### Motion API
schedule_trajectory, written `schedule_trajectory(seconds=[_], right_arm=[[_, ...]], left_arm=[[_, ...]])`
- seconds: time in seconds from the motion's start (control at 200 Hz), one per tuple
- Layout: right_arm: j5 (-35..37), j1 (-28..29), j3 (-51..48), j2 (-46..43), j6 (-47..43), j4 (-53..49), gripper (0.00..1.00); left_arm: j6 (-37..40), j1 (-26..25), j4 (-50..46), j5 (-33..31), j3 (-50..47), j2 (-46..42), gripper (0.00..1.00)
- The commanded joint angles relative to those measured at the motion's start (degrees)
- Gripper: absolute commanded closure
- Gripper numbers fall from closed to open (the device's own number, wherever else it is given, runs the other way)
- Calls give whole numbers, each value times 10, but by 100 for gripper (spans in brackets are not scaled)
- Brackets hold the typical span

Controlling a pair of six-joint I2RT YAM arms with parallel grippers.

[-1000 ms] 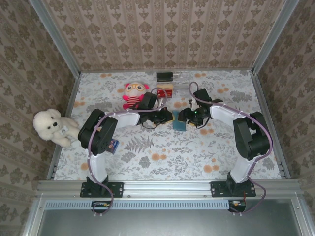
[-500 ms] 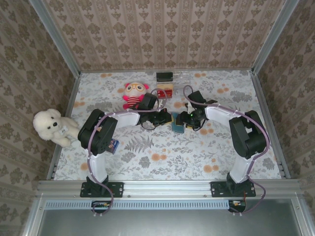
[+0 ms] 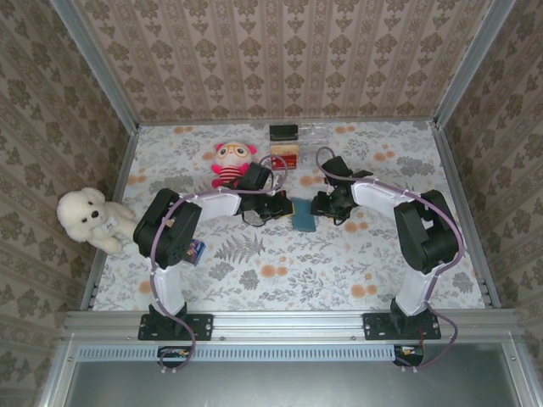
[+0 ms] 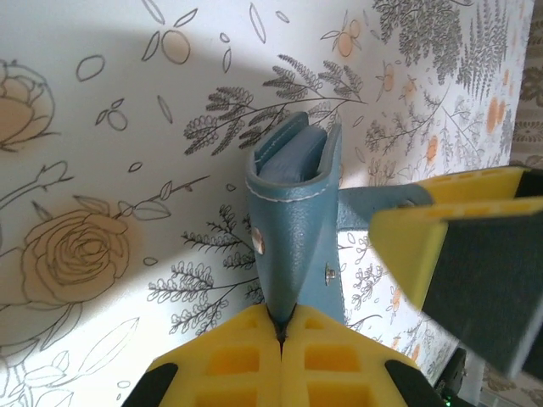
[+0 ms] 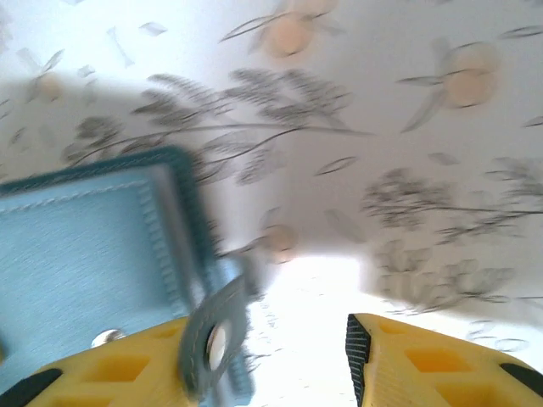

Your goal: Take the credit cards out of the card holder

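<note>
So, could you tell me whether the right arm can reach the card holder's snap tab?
Probably yes: the right gripper stands open with the card holder's snap tab between its fingers, and the left gripper clamps the holder steady.

The card holder (image 3: 303, 214) is a thin teal-blue wallet of grained leather with pale stitching along its edges and small metal snap studs. It sits near the middle of the floral table; the left wrist view (image 4: 293, 229) shows it folded, the rounded fold pointing away, its two panels slightly parted and its near edge pinched in the left gripper (image 4: 280, 326). The credit cards (image 3: 286, 155) are still in the holder; a small red and pale-gold box lies farther back on the table, apart from the holder.
</note>
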Motion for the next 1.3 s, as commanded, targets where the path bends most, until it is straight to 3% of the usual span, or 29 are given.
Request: schedule_trajectory(seconds=[0.0,0.065,0.285,0.605,0.7,0.83,1.14,1.295], right_arm=[[96,-4,7,-8,26,-47,53],[95,-4,5,-12,22,-41,54],[-29,-3,8,-3,-23,5,55],[-81,0,9,20,-41,17,76],[-79,1,10,17,-53,10,87],[-78,3,4,-11,-66,4,90],[-114,27,19,-89,-101,-39,89],[-171,41,30,-101,-77,-19,89]], left_arm=[[25,2,-36,-9,11,-20,100],[25,2,-39,-9,14,-18,100],[27,2,-47,-8,20,-11,100],[11,3,-64,-8,26,-5,100],[5,4,-71,-14,29,-10,85],[10,14,-100,-39,32,-24,59],[50,52,-186,-119,32,-98,28],[73,74,-214,-152,22,-147,6]])
